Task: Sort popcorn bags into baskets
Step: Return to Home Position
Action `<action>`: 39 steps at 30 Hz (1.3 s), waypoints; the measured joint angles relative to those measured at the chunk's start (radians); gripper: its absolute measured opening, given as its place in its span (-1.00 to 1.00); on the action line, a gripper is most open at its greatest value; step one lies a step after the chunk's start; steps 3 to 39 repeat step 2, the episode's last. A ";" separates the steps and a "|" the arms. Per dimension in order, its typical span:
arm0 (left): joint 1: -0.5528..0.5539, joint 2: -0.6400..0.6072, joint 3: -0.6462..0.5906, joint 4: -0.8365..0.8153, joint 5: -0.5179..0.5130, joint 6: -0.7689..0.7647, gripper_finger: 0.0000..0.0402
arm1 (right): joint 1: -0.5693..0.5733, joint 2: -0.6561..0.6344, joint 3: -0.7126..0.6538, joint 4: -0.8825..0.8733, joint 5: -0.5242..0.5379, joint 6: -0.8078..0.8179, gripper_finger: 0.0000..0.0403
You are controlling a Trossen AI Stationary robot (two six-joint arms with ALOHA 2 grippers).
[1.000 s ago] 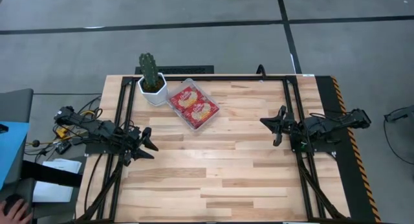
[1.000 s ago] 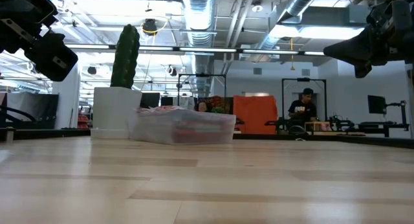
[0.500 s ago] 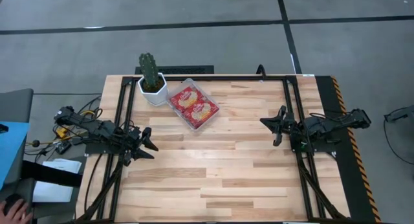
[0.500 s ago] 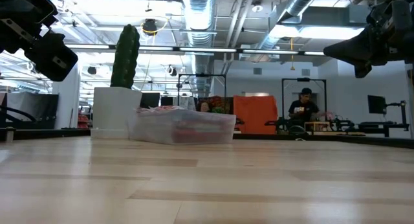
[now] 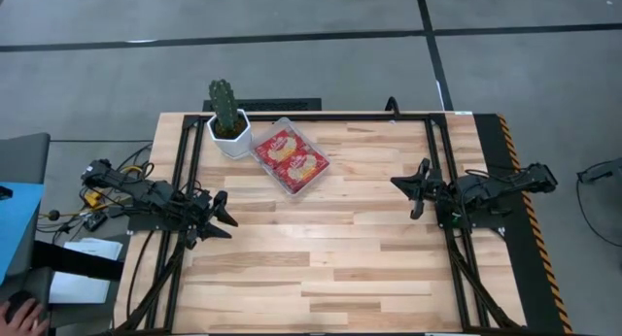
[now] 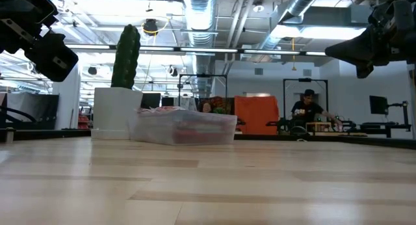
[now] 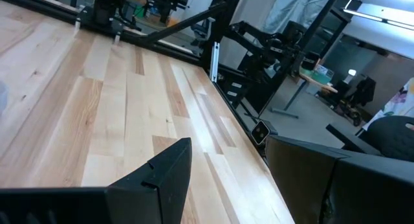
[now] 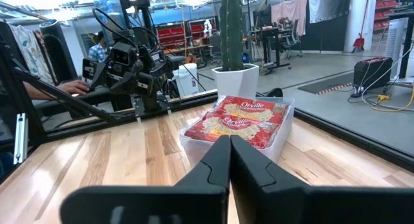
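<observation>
A clear plastic basket [image 5: 292, 159] sits on the far left part of the wooden table. It holds red popcorn bags [image 5: 291, 157] lying flat with yellow-orange pictures up; they also show in the right wrist view [image 8: 238, 118]. In the low view the basket [image 6: 183, 127] stands beside the white pot. My left gripper [image 5: 226, 211] hovers open near the table's left edge, clear of the basket; its wrist view shows the fingers wide apart [image 7: 226, 149]. My right gripper [image 5: 403, 186] hovers shut at the right side, pointing toward the basket [image 8: 229, 145].
A cactus in a white hexagonal pot [image 5: 229, 130] stands at the far left corner, right beside the basket. Black rails [image 5: 439, 161] run along the table's sides. A person [image 6: 305, 109] works far behind the table. Bare wood spreads across the middle and near part.
</observation>
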 joint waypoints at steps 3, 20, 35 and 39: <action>0.000 0.000 0.000 0.000 0.000 0.000 -0.07 | 0.000 0.000 0.000 0.000 0.000 0.000 -0.84; 0.000 0.000 0.000 0.000 0.000 0.000 -0.07 | 0.000 0.000 0.000 0.000 0.000 0.000 -0.84; 0.000 0.000 0.000 0.000 0.000 0.000 -0.07 | 0.000 0.000 0.000 0.000 0.000 0.000 -0.84; 0.000 0.000 0.000 0.000 0.000 0.000 -0.07 | 0.000 0.000 0.000 0.000 0.000 0.000 -0.84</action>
